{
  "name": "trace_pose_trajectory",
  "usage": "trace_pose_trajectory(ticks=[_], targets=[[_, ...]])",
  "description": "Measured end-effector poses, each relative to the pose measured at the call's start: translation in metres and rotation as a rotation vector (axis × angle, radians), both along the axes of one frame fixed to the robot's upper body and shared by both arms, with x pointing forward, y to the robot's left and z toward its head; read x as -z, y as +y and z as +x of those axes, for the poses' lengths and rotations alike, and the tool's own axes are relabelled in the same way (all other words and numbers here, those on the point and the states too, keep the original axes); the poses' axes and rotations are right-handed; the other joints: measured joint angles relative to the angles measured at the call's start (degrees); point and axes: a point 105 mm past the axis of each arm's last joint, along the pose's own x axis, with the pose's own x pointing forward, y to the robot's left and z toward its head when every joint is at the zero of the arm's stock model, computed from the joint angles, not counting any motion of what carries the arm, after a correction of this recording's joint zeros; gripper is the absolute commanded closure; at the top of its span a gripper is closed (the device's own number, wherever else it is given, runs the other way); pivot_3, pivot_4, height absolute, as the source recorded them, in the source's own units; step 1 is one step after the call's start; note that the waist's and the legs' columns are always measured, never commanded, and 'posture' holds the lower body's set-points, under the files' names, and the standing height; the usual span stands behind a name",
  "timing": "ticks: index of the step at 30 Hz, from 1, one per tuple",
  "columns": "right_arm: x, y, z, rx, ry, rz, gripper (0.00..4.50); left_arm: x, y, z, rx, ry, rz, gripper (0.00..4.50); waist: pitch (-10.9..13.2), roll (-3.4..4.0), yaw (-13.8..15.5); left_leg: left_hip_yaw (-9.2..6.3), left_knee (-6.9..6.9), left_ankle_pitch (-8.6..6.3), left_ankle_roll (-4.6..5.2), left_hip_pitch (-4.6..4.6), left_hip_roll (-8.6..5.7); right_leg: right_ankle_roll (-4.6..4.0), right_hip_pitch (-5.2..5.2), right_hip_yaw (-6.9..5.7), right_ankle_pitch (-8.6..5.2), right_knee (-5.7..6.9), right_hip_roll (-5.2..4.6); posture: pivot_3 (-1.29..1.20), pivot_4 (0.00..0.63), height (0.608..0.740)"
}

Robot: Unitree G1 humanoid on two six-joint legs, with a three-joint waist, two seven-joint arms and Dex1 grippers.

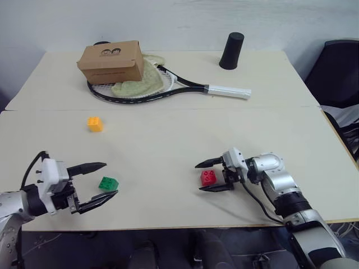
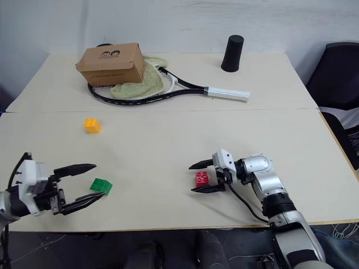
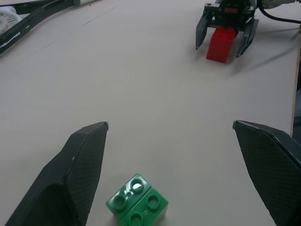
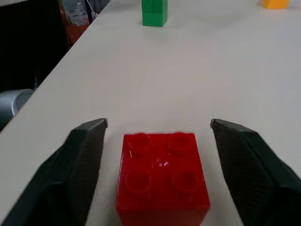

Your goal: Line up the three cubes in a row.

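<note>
A closed brown cardboard box [image 1: 111, 60] sits at the upper left of the head view, resting on a black tennis racket [image 1: 168, 85] and a pale green cloth [image 1: 143, 78], with a black cup [image 1: 231, 51] upside down at upper centre, all on a light beige table [image 1: 168, 140] against a pale wall. The left gripper [image 1: 98, 180] gapes wide around the green studded plastic brick [image 1: 108, 183], untouched. The right gripper [image 1: 212, 175] stands open astride the red studded brick [image 1: 208, 177], gripping nothing. The orange-yellow brick [image 1: 95, 124] lies apart, left of centre.

looks like a lab or office room to me: two pale tables [image 1: 168, 140] pushed together against a bare white wall [image 1: 168, 22], a black chair [image 1: 339, 70] at the side.
</note>
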Motion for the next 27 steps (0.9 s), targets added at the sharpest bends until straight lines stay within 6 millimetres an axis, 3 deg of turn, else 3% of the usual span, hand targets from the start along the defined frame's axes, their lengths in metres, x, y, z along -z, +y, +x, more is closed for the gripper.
trace_pose_trajectory(ticks=[4, 6, 10, 14, 18, 20, 24, 27], targets=[[-0.045, -0.017, -0.004, 0.056, -0.088, 0.092, 0.02, 0.003, 0.039, -0.007, -0.203, 0.001, -0.041, 0.00, 0.01, 0.01, 0.10, -0.07, -0.05, -0.03, -0.02, -0.01, 0.01, 0.00, -0.01, -0.07, 0.00, -0.09, -0.02, 0.00, 0.150, 0.740], [-0.055, -0.025, -0.012, 0.068, -0.114, 0.129, 0.02, 0.007, 0.061, -0.015, -0.314, 0.020, -0.064, 0.00, -0.01, -0.02, 0.17, -0.15, -0.11, -0.05, -0.04, -0.03, 0.01, -0.04, 0.03, -0.16, -0.02, -0.16, -0.02, 0.00, 0.150, 0.740], [-0.031, -0.054, -0.034, 0.154, -0.066, 0.162, 0.02, 0.032, 0.113, -0.055, -0.549, 0.139, -0.093, 0.00, -0.03, -0.07, 0.22, -0.13, -0.12, -0.21, 0.03, -0.07, 0.01, -0.07, 0.04, -0.20, -0.09, -0.31, -0.02, 0.00, 0.150, 0.740], [-0.019, -0.071, -0.045, 0.225, -0.091, 0.196, 0.02, 0.048, 0.127, -0.073, -0.601, 0.181, -0.079, 0.00, -0.01, -0.07, 0.23, -0.09, 0.00, -0.20, 0.12, 0.00, -0.02, -0.03, 0.17, -0.17, -0.04, -0.32, -0.09, 0.00, 0.150, 0.740], [-0.018, -0.074, -0.050, 0.227, -0.057, 0.228, 0.02, 0.047, 0.115, -0.067, -0.572, 0.143, -0.097, 0.00, -0.01, -0.08, 0.32, -0.13, -0.03, -0.18, 0.02, 0.05, -0.02, -0.17, 0.23, -0.17, 0.04, -0.31, -0.16, 0.00, 0.150, 0.740], [-0.023, -0.072, -0.051, 0.215, -0.074, 0.246, 0.02, 0.041, 0.089, -0.054, -0.519, 0.075, -0.139, 0.00, -0.01, -0.06, 0.46, -0.14, -0.04, -0.16, 0.04, 0.05, -0.02, -0.11, 0.25, -0.16, 0.08, -0.31, -0.19, 0.00, 0.150, 0.740], [-0.036, -0.064, -0.054, 0.167, -0.130, 0.270, 0.02, 0.032, 0.017, -0.030, -0.458, -0.049, -0.283, 0.00, -0.04, -0.12, 0.60, -0.13, -0.10, -0.14, 0.11, -0.01, -0.02, 0.02, 0.25, -0.15, 0.14, -0.44, -0.13, 0.00, 0.150, 0.740], [-0.039, -0.060, -0.055, 0.154, -0.127, 0.281, 0.02, 0.031, -0.013, -0.024, -0.524, -0.091, -0.374, 0.00, -0.03, -0.09, 0.34, -0.06, -0.12, -0.18, 0.12, -0.02, 0.00, 0.08, 0.26, -0.07, 0.14, -0.54, 0.00, 0.00, 0.150, 0.740]])
